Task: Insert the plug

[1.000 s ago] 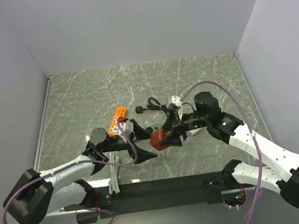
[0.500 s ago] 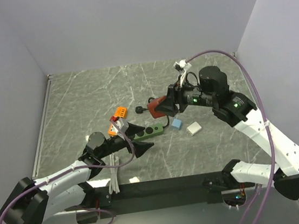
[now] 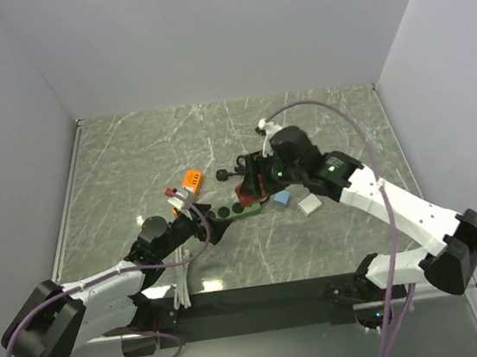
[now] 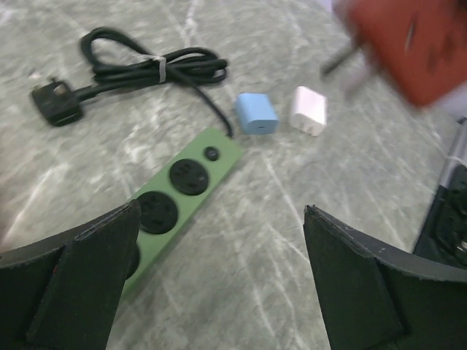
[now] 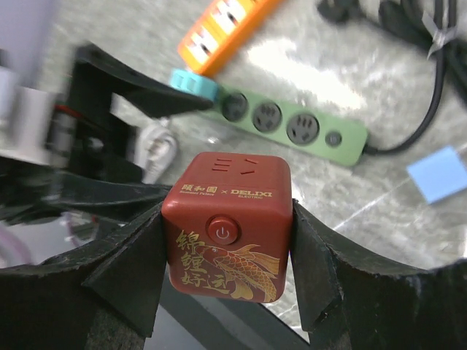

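My right gripper (image 3: 254, 190) is shut on a red cube plug adapter (image 5: 228, 226) with a gold fish print, a power button and prongs. It holds the cube in the air high above the right end of the green power strip (image 3: 230, 212). The strip lies flat with three round sockets (image 5: 292, 131). My left gripper (image 3: 206, 228) is open and empty, low at the strip's left end. In the left wrist view the strip (image 4: 182, 193) runs past the left finger (image 4: 69, 284), and the red cube (image 4: 408, 44) is blurred at the top right.
An orange power strip (image 3: 193, 181) lies behind the green one. A bundled black cable (image 3: 241, 166) runs from the green strip's right end. A blue cube (image 3: 282, 198) and a white cube (image 3: 309, 204) lie to the right. White walls close in three sides.
My right arm swung the red cube up and back, then brought it down over the green strip's right end. My left gripper moved a little toward the far left.
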